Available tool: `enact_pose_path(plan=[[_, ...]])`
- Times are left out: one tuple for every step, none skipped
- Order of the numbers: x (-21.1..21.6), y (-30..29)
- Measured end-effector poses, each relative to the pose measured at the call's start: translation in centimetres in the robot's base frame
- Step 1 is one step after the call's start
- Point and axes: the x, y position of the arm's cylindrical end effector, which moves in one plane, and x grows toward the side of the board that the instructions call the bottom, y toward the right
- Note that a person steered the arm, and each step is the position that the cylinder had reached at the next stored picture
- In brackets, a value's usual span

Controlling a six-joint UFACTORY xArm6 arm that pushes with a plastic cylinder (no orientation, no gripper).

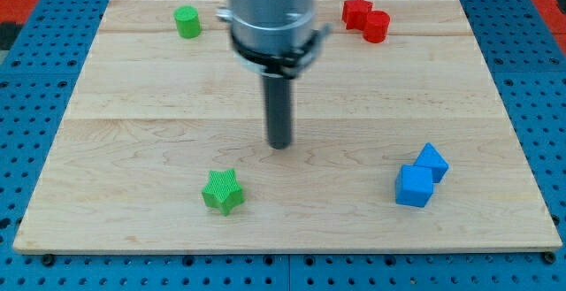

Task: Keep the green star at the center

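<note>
The star and the cylinder are green, two blocks red, a cube and a triangle blue. The board is pale wood grain, my tip dark, the pegboard blue.

Arm housing: broad cylinder, pale silver-grey metal, blurred at the view's top.
Collar: black ring clamped beneath the housing, small lugs jutting at its sides.
Rod: straight, dark grey, round.
My tip: blunt, flat-ended, same dark finish.
</note>
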Motion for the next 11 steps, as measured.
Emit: enact_pose_path(plan=[[3.4, 1.2], [6.6, -1.7], [10.7, -6.9], [11.6, -10.3], [9.2, -9.5], [5.4, -8.5], [2.0, -8.4], [-0.3, -6.8], [-1.0, -5.2], [-3.2, -3.6], [-5.7, -1.2]])
